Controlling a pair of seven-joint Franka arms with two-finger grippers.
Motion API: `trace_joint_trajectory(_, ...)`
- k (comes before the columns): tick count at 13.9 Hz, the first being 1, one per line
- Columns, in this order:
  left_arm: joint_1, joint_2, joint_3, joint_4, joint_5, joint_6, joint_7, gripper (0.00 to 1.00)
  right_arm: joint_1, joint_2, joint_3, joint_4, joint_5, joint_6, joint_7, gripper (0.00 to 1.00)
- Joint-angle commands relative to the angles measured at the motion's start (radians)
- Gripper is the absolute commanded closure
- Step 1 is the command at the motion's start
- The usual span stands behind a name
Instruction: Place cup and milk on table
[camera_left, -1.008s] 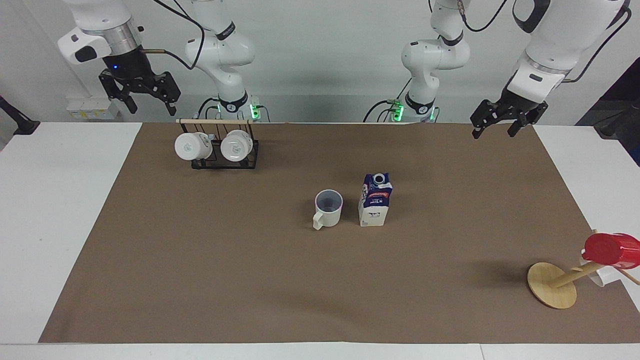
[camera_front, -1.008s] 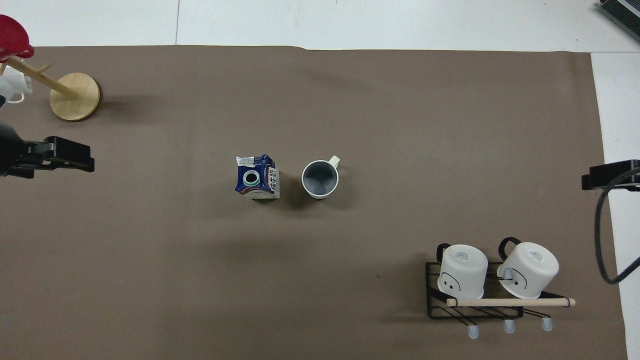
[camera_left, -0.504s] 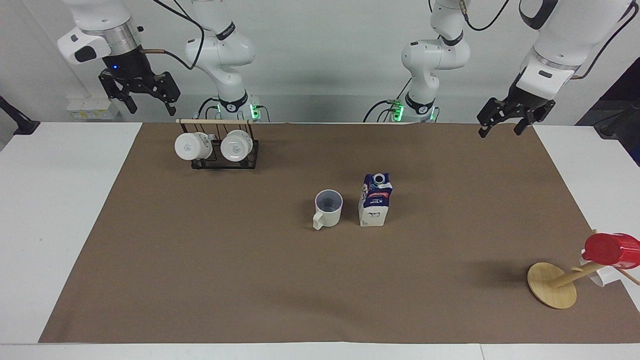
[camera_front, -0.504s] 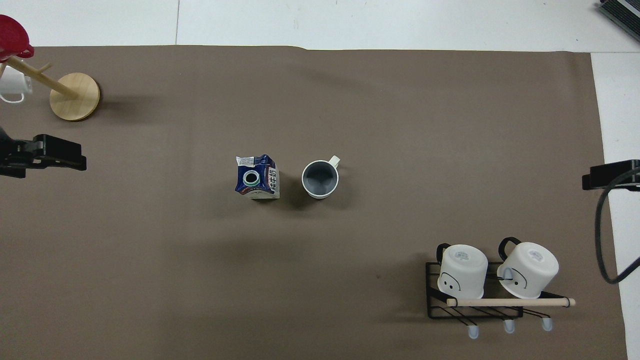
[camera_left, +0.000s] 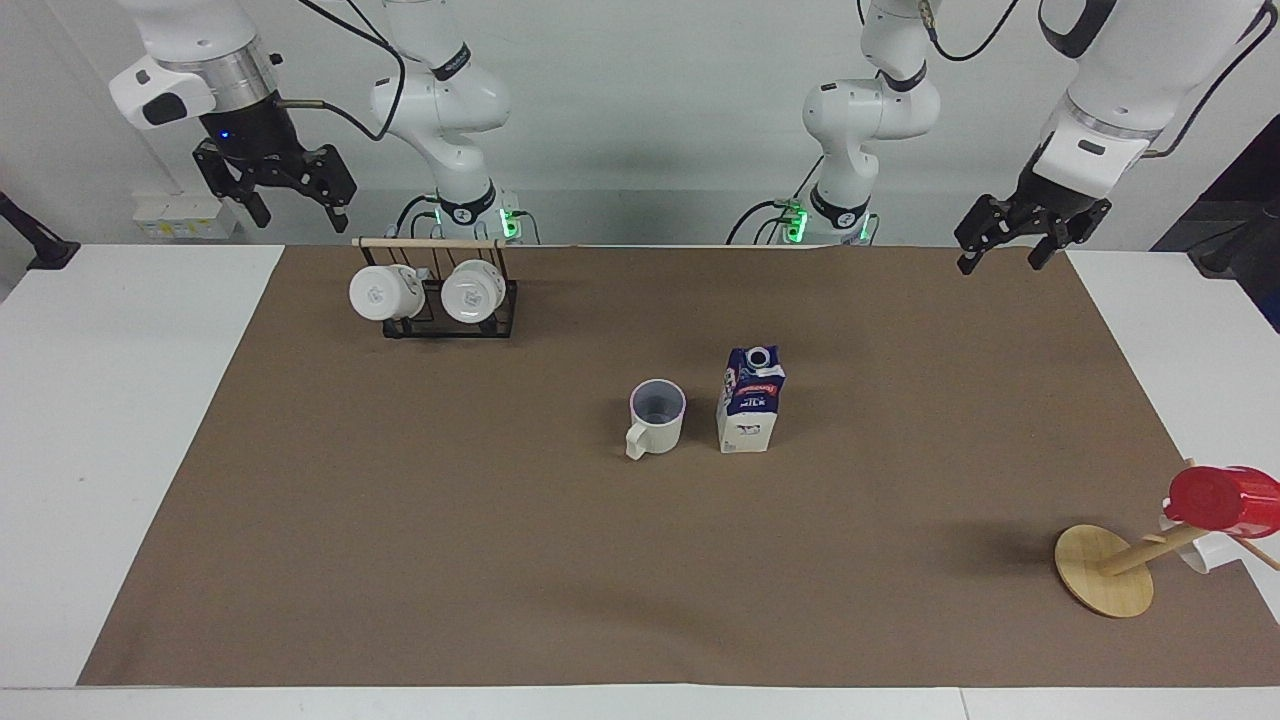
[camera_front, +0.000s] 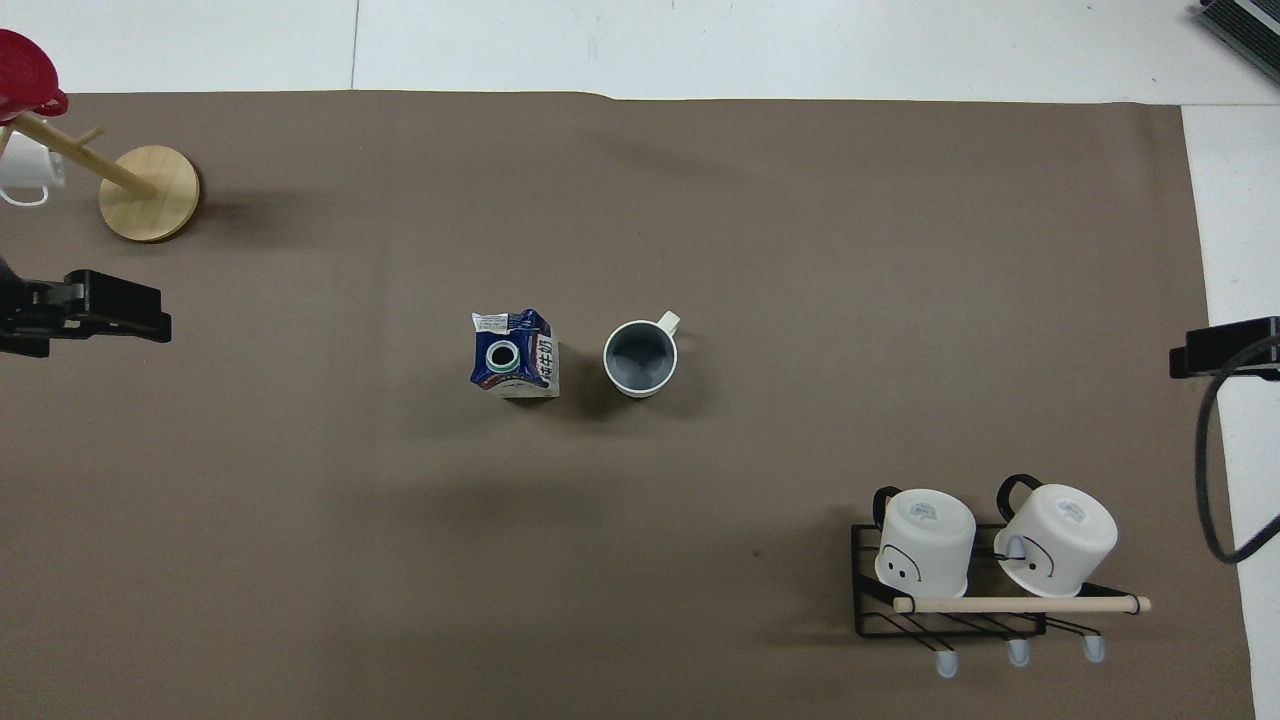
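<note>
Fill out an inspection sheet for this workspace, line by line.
Surface: white table under a wide brown mat.
Job's things: cup and milk carton upright, side by side mid-mat, apart.
Clutter: black rack holding two white mugs; wooden mug tree with a red cup.
End effectors: left end effector raised, open, empty; right end effector raised, open, empty.
Cables: black cable at the right arm's end.
Surroundings: pale wall, green lights at the arm bases.
</note>
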Motion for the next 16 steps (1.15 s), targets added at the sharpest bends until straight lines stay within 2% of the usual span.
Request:
trace_joint_trajectory(1, -0.066, -0.011, 0.061, 0.016, 0.009, -0.063, 0.013, 0.00, -0.010, -0.006, 0.004, -0.008, 0.009, 0.009, 0.014, 0.00)
trace_joint_trajectory(6, -0.077, -0.028, 0.047, 0.033, 0.009, -0.126, 0.014, 0.00, -0.010, -0.006, 0.004, -0.008, 0.010, 0.009, 0.014, 0.00)
trace_joint_trajectory(16, -0.071, -0.038, 0.046, 0.036, 0.015, -0.123, 0.013, 0.00, -0.010, -0.008, 0.004, -0.008, 0.010, 0.009, 0.014, 0.00)
